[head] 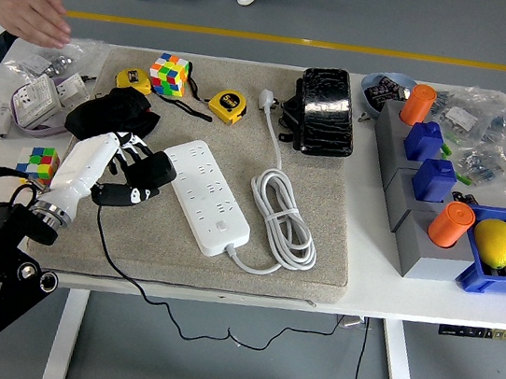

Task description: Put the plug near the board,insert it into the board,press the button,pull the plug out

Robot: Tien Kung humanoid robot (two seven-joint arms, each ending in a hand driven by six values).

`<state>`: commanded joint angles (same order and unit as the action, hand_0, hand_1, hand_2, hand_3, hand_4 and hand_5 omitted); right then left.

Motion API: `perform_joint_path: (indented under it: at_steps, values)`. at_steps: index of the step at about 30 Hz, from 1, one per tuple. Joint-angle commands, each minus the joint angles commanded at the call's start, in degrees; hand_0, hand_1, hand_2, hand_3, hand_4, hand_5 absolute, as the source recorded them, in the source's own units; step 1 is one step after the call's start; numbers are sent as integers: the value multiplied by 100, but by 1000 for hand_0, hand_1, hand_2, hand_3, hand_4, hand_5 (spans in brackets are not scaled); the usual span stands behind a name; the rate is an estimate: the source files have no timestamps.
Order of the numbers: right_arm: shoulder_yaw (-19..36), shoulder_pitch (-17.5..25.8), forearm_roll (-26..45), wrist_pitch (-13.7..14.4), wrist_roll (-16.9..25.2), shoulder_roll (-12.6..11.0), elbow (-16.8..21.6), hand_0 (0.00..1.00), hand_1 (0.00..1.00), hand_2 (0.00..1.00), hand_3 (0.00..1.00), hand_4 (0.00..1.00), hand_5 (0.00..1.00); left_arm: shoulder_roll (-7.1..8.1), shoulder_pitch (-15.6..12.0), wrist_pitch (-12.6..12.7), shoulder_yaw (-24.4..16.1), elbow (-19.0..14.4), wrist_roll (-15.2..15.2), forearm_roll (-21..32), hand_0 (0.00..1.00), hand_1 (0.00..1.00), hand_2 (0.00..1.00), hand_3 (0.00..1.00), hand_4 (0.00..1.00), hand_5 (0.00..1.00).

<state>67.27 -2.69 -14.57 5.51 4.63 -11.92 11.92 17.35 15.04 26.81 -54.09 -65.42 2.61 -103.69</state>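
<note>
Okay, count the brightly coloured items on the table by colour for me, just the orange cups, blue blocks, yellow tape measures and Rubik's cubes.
Orange cups: 2
Blue blocks: 2
Yellow tape measures: 2
Rubik's cubes: 2
Total: 8

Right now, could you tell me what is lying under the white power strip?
The power strip lies flat on a grey mat spread over the white table. Its own white cable coils beside it, not beneath. Anything hidden directly under the strip cannot be seen.
</note>
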Motion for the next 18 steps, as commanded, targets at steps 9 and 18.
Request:
perform_joint_path:
  at_steps: [9,18]
  values:
    - [3,1,-9,0,-2,4,2,477,577,528,507,844,347,-20,-27,-229,-30,225,-143,-54,384,478,520,552,965,182]
    - [-19,-10,-11,-2,-5,0,2,479,577,528,507,845,347,5,-44,-278,-53,248,-185,-73,716,797,780,854,998,550]
